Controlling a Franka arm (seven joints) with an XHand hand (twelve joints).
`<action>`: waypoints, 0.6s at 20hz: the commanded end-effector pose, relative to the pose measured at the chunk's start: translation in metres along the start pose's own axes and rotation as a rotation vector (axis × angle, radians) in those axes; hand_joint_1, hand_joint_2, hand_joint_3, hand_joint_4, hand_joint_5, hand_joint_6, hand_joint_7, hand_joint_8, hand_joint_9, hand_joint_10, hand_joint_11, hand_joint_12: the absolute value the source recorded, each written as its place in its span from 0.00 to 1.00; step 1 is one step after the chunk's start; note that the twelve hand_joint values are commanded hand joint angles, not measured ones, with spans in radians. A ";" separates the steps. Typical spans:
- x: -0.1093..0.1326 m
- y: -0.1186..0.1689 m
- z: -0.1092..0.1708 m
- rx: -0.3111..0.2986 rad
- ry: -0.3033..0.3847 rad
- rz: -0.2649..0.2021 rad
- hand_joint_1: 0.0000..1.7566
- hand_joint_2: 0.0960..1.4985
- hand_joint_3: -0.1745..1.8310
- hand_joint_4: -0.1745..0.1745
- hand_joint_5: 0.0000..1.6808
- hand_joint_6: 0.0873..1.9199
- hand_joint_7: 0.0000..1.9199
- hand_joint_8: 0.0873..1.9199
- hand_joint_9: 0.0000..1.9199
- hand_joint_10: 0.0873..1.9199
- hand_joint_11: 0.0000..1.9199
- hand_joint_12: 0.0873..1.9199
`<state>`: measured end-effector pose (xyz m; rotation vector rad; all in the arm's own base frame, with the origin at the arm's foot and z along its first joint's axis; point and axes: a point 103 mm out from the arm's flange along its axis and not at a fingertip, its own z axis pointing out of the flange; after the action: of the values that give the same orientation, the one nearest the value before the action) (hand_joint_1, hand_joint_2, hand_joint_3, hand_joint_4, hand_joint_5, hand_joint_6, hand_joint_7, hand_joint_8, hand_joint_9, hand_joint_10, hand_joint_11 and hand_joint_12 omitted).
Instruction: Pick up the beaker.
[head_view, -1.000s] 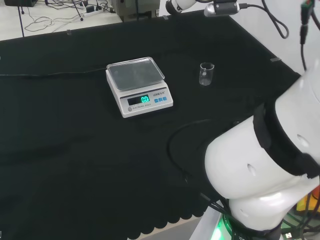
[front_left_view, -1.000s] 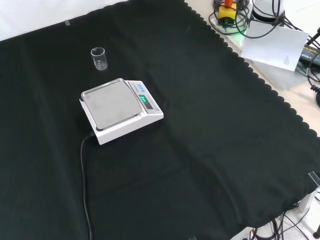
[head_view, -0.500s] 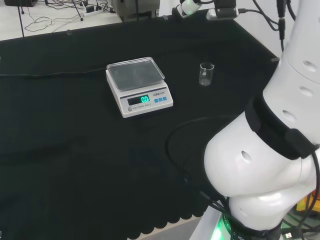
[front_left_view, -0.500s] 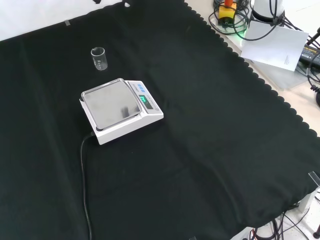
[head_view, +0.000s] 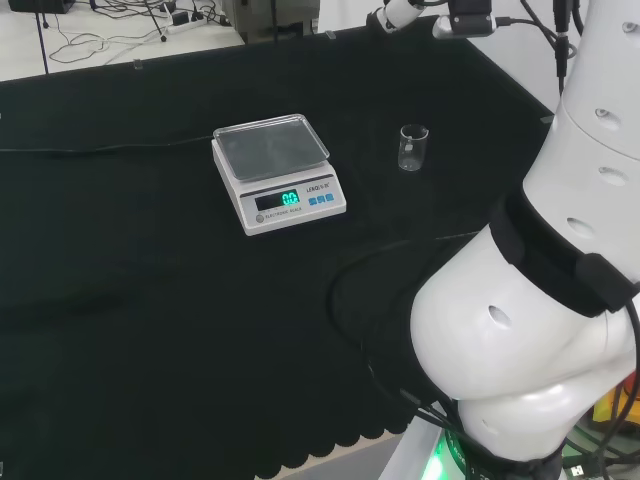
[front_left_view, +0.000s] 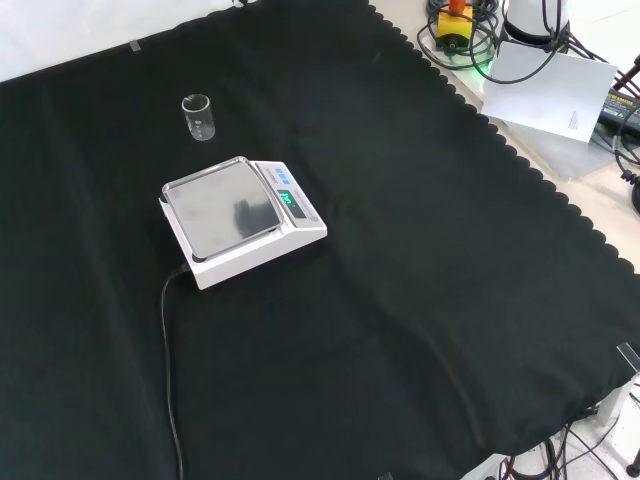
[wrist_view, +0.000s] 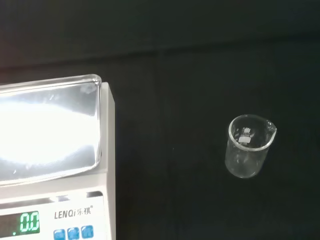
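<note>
I've got the beaker (head_view: 413, 147) standing upright on the black cloth of the bench (head_view: 150, 300), untouched, nothing round it. It's clear glass w/ a small pour lip, and looks empty in the wrist view (wrist_view: 248, 145).

Head view: beaker sits to the right of the scale (head_view: 277, 171), apart from it, a strip of bare cloth between. Front view: beaker (front_left_view: 198, 117) is farther off than the scale (front_left_view: 240, 219), slightly to its left, again not touching. Wrist view puts the two side by side w/ a clear gap, beaker's lip pointing away from the scale (wrist_view: 52, 160).

Scale is white w/ a shiny metal pan on top, nothing on the pan. Green lit display and a row of blue buttons on its front face. A black cable (front_left_view: 168, 370) runs off it across the cloth toward the near edge in the front view.

Head view, top edge: I can see a bit of the arm's far end (head_view: 440, 16), white and black parts w/ a cable, high above the cloth and beyond the beaker. Can't tell from that whether the hand's fingers are spread or curled. The arm's big white links (head_view: 540, 300) take up the right side of the head view.
</note>
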<state>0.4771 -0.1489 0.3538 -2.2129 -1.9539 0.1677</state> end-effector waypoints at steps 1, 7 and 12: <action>0.002 0.029 0.056 0.041 0.018 -0.043 0.33 0.66 0.05 0.37 0.31 0.06 0.24 0.32 0.24 0.37 0.00 0.59; -0.001 0.051 0.073 0.085 0.026 -0.036 0.33 0.66 0.05 0.37 0.31 0.06 0.24 0.32 0.24 0.38 0.00 0.59; -0.009 0.064 0.088 0.114 0.032 -0.021 0.33 0.66 0.05 0.37 0.31 0.06 0.24 0.32 0.24 0.38 0.00 0.59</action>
<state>0.5049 -0.1515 0.2745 -2.1225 -1.9255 0.2359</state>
